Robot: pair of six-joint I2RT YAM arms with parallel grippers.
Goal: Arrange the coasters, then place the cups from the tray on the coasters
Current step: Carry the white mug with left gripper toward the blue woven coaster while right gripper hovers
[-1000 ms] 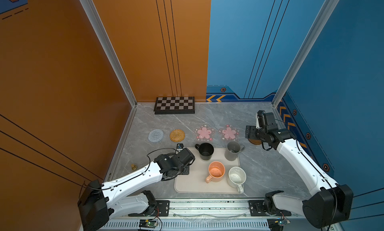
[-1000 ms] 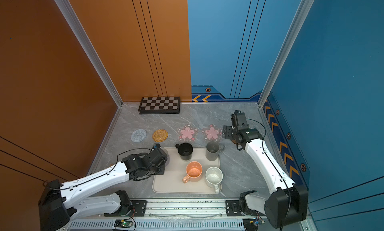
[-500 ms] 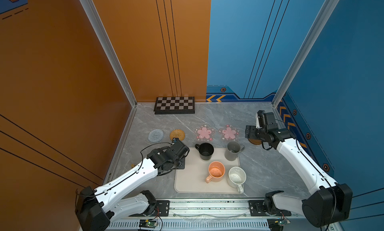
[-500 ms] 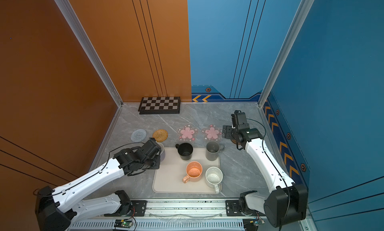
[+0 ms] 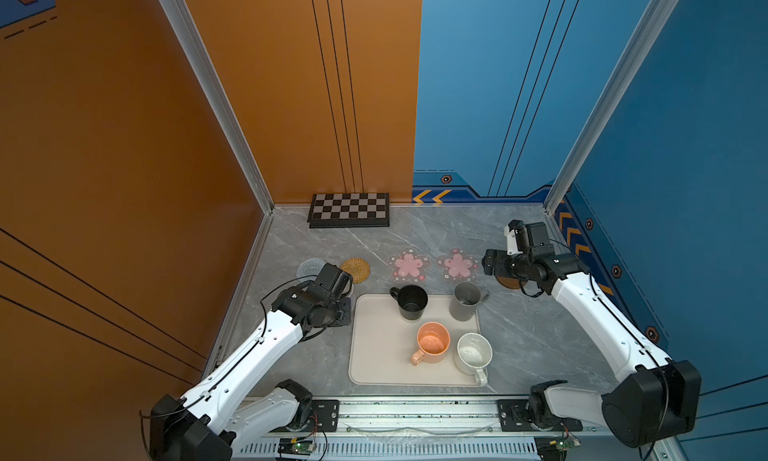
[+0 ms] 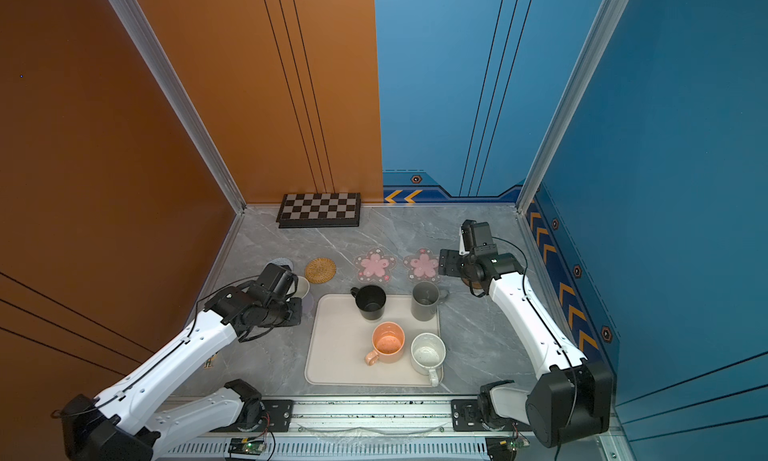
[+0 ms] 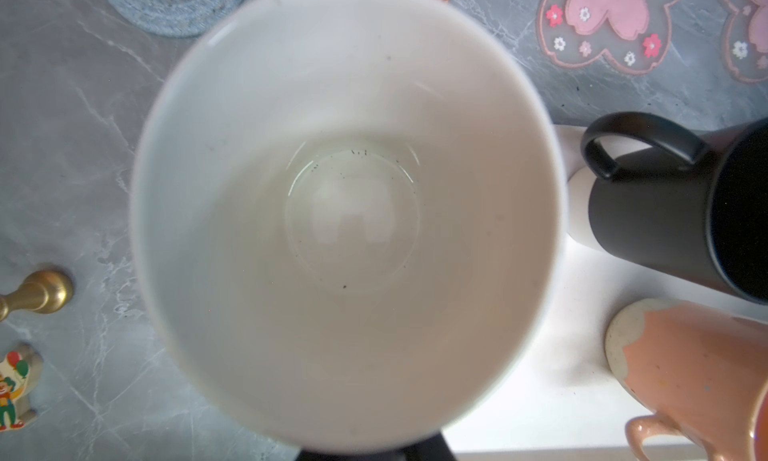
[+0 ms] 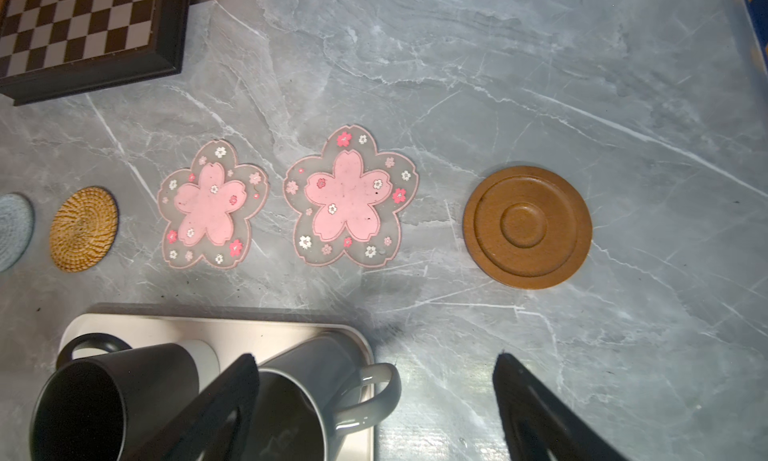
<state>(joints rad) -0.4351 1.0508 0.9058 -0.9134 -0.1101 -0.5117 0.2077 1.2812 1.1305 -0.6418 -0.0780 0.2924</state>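
the left gripper (image 6: 296, 307) is holding the lavender mug (image 7: 349, 214), jaws narrowed on its handle, just left of the tray's (image 5: 374, 363) far left corner and just near of the tan coaster (image 5: 355, 269); the mug is standing upright, mouth up, its white inside filling the left wrist view; its handle is hidden, and i cannot tell whether it is touching the table; the right gripper (image 8: 376, 357) is hanging wide open and empty at the far right, above the table between the second pink coaster (image 5: 457, 265) and the brown coaster (image 8: 527, 227); the coasters are lying in a row running left to right, far of the tray: blue coaster (image 5: 309, 268), tan, pink coaster (image 5: 409, 265), second pink, brown; the tray is lying with its long axis left to right; four mugs are standing upright on it: black mug (image 5: 411, 302) far left, handle pointing left; grey mug (image 5: 464, 300) far right, handle pointing right; orange mug (image 5: 433, 341) in the middle, handle pointing near-left; white mug (image 5: 473, 353) near right, handle pointing near
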